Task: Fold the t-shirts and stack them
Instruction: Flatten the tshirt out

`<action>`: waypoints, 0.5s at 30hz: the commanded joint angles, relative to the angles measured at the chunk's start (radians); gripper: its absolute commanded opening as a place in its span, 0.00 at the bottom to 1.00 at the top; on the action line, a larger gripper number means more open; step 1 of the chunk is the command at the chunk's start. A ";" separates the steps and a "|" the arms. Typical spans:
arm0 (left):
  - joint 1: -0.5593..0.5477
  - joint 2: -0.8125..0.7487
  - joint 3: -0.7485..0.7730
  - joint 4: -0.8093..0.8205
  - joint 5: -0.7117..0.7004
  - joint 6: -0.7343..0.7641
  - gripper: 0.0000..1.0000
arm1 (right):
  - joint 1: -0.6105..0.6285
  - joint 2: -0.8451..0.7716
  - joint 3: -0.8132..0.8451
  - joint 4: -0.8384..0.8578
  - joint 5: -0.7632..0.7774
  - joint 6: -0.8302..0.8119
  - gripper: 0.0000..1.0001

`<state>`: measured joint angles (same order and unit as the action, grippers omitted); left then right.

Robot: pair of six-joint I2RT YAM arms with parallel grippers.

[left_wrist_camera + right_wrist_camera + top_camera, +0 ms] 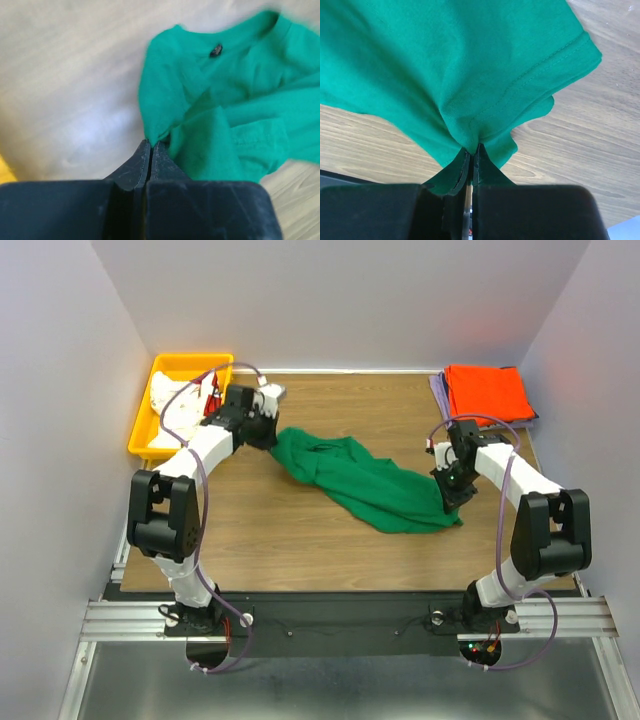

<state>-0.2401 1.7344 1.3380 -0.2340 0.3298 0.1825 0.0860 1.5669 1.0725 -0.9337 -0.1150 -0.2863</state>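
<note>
Across the middle of the tabletop (290,545), blocked by the green t-shirt (365,480), stretched slantwise from the left pincer (151,146) to the right pincer (472,150), both clamped on its cloth. Open for passing: bare wood near the arm bases, and at the far edge between the yellow bin (190,359) and the orange t-shirt (487,392). Far left corner taken by the bin, far right corner by the orange t-shirt. Closed in by walls (60,390) left, right and behind.

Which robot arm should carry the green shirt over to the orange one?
Probably the right. The right gripper pinches the green shirt and sits nearest the orange shirt; the left gripper is far across.
</note>
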 commanded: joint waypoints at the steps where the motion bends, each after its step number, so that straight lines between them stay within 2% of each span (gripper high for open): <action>1: 0.019 -0.039 -0.198 -0.057 0.035 0.049 0.07 | -0.006 0.028 0.062 0.003 -0.018 -0.020 0.03; 4: 0.045 -0.075 -0.255 -0.103 0.072 0.109 0.20 | -0.006 0.042 0.079 -0.008 -0.055 -0.034 0.07; 7: 0.087 -0.130 -0.306 -0.149 0.119 0.165 0.31 | -0.008 0.042 0.092 -0.048 -0.097 -0.068 0.24; 8: 0.108 -0.154 -0.307 -0.193 0.167 0.229 0.37 | -0.006 0.032 0.099 -0.060 -0.101 -0.083 0.36; 11: 0.125 -0.196 -0.263 -0.247 0.227 0.310 0.48 | -0.008 -0.005 0.110 -0.106 -0.106 -0.111 0.47; 12: 0.124 -0.209 -0.243 -0.273 0.251 0.357 0.56 | -0.006 -0.037 0.119 -0.108 -0.088 -0.106 0.55; 15: 0.110 -0.185 -0.137 -0.288 0.273 0.377 0.63 | -0.017 -0.067 0.162 -0.105 -0.069 -0.102 0.60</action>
<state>-0.1101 1.5814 1.0843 -0.4892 0.5053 0.4545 0.0845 1.5826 1.1423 -1.0019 -0.1902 -0.3687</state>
